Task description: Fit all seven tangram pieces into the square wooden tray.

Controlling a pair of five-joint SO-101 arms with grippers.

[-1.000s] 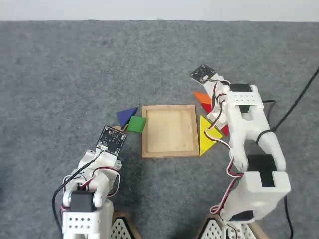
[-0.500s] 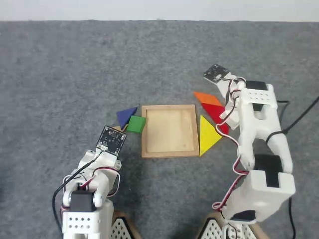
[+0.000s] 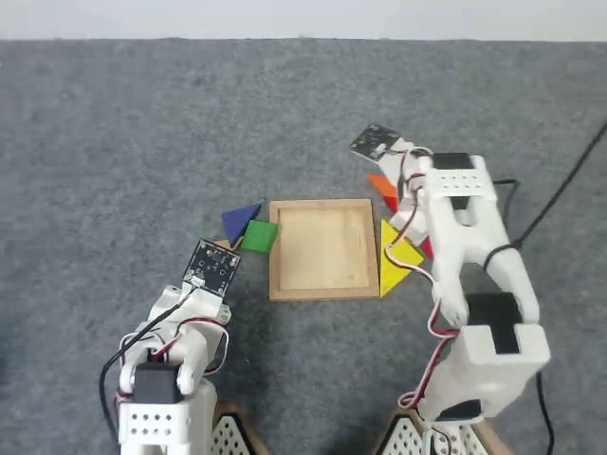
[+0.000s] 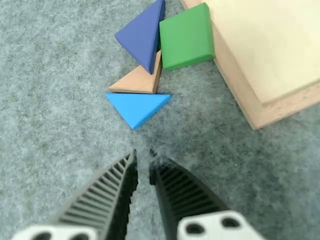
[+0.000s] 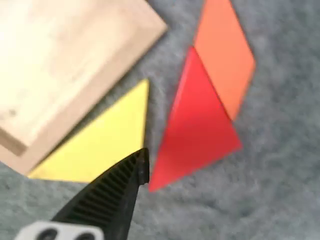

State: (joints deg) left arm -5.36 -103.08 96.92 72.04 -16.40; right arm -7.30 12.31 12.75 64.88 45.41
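Note:
The square wooden tray lies empty in the middle. On one side of it lie a dark blue triangle and a green square. The left wrist view adds a tan triangle and a light blue triangle beside them. My left gripper hovers shut just short of the light blue triangle, holding nothing. On the tray's other side lie a yellow triangle, a red triangle and an orange parallelogram. My right gripper hangs between the yellow and red triangles.
Grey carpet covers the table all round the tray. The right arm hides most of the red triangle in the high view. Both arm bases stand at the near edge.
The right arm swung out to the right, away from the tray, then came back left over the red and yellow triangles. The left arm and all pieces stayed put.

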